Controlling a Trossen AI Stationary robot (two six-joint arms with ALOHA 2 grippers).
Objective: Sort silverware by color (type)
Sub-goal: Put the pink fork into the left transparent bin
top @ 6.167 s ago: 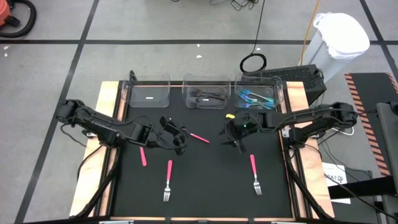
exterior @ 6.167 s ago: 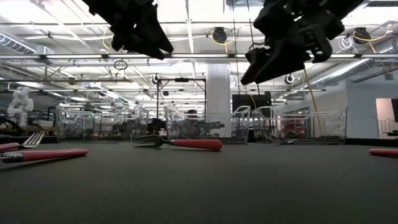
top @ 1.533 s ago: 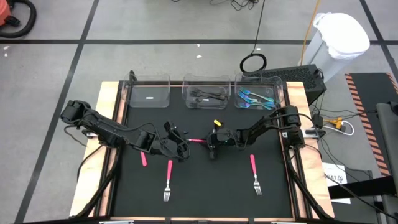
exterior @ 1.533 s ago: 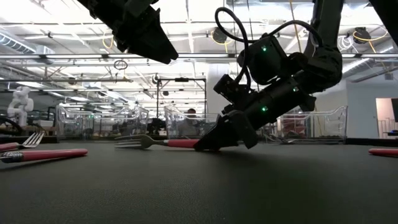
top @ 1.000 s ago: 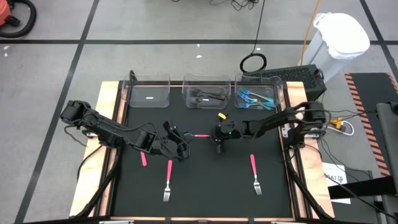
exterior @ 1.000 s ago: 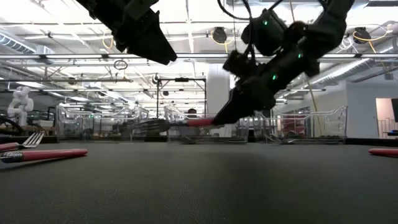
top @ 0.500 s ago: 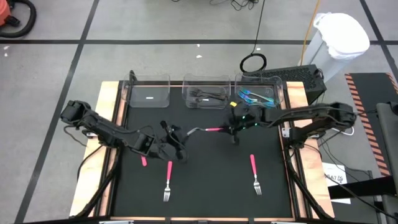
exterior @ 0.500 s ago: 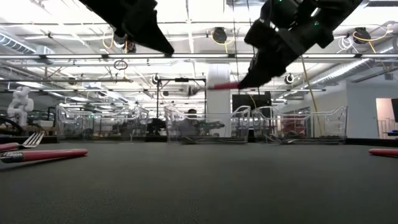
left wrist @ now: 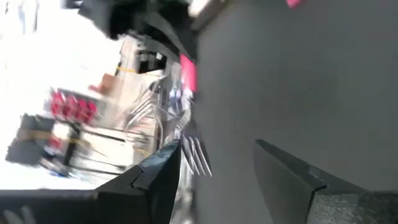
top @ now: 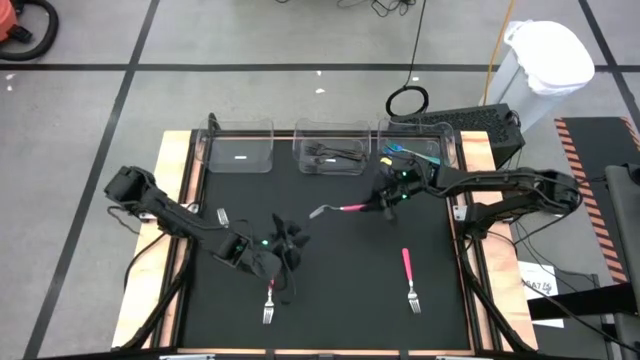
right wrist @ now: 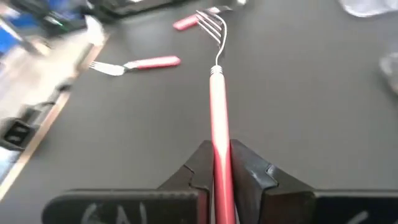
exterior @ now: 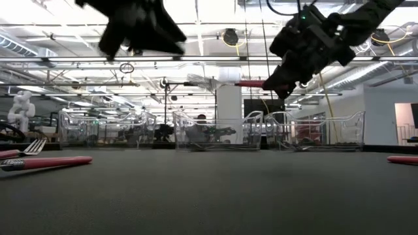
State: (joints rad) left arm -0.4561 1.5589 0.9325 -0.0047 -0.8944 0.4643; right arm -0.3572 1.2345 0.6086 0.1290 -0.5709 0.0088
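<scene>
A pink-handled fork [top: 340, 209] is held above the black mat, roughly level, with its silver tines pointed toward the left side. Two more pink-handled forks are laid flat near the front edge, one [top: 409, 277] at the right and one [top: 268, 305] at the left, partly hidden. Black utensils [top: 333, 155] and teal ones [top: 412, 153] are seen in the bins at the back.

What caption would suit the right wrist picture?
The right gripper holds a pink-handled fork by its handle, lifted above the black mat.
</scene>
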